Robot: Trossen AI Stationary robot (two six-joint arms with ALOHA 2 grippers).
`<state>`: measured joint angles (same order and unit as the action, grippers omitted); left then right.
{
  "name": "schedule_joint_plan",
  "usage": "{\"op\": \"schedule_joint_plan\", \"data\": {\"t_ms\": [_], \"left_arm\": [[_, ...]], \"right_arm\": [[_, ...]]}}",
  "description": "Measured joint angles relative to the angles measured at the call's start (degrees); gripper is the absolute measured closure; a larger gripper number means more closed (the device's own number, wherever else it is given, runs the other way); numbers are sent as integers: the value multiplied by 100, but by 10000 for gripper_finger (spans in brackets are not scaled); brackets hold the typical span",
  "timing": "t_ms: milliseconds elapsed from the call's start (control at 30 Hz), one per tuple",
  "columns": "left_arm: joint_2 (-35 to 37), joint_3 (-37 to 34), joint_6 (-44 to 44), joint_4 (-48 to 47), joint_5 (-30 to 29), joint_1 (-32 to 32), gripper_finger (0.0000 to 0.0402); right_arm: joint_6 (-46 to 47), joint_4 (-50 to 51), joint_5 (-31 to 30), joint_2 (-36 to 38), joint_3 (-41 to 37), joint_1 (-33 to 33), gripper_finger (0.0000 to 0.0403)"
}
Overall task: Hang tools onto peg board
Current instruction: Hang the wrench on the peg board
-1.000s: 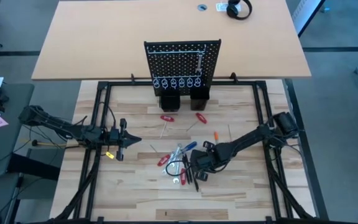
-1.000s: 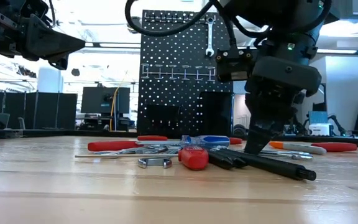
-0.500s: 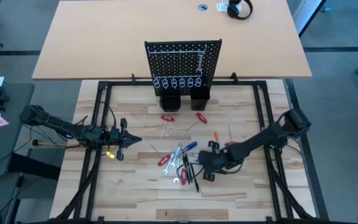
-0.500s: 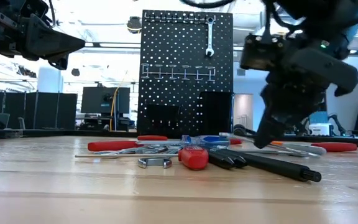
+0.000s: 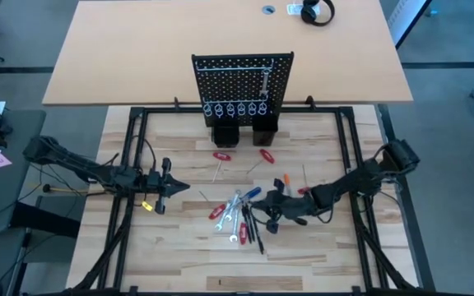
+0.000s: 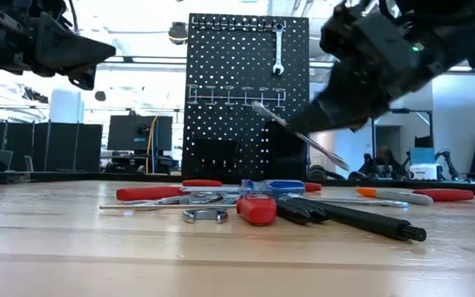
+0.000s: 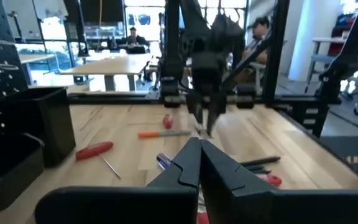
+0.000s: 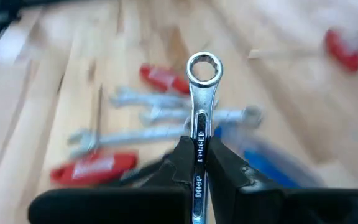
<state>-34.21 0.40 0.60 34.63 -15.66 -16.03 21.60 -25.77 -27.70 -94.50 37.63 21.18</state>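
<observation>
The right hand [image 8: 197, 163] pinches a silver wrench [image 8: 199, 99] clear of the desk [image 5: 319, 247], ring end leading along its fingers; the peg board [image 5: 241, 82] stands well beyond. The left hand [image 5: 164, 186] (fingers pressed together) waits aside.

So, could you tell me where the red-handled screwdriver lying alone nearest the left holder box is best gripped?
Grip the red-handled screwdriver across its thick red handle, coming straight down. It lies flat on the table, apart from the pile, with its thin shaft pointing away from the peg board, likely too slim to pinch.
</observation>
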Motion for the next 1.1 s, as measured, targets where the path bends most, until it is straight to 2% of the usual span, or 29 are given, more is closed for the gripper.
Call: {"op": "schedule_joint_plan", "data": {"t_ms": [200, 367, 533, 633, 867, 967, 1100], "left_arm": [[-1126, 39, 66, 1157, 0, 0, 402], [-2445, 486, 238, 1702, -2, 118, 400], [-4042, 1229, 739, 2328, 126, 356, 353], [-4840, 1893, 920, 2698, 205, 511, 304], [-6113, 3427, 1322, 2561, 165, 747, 198], [-6348, 3820, 1382, 2511, -99, 811, 179], [-6431, 4103, 1349, 2548, -269, 920, 176]], "right_arm": [[-791, -1094, -439, 2, 0, -142, 374], [-1878, -2741, -738, -44, 2, -207, 374], [-2689, -3828, -1061, -42, 11, -275, 374], [-2922, -3929, -1226, -42, 60, -315, 374], [-3325, -3793, -1514, -42, 258, -333, 374], [-3403, -3787, -1591, -42, 269, -333, 374], [-3415, -3709, -1597, -42, 269, -333, 374]]}}
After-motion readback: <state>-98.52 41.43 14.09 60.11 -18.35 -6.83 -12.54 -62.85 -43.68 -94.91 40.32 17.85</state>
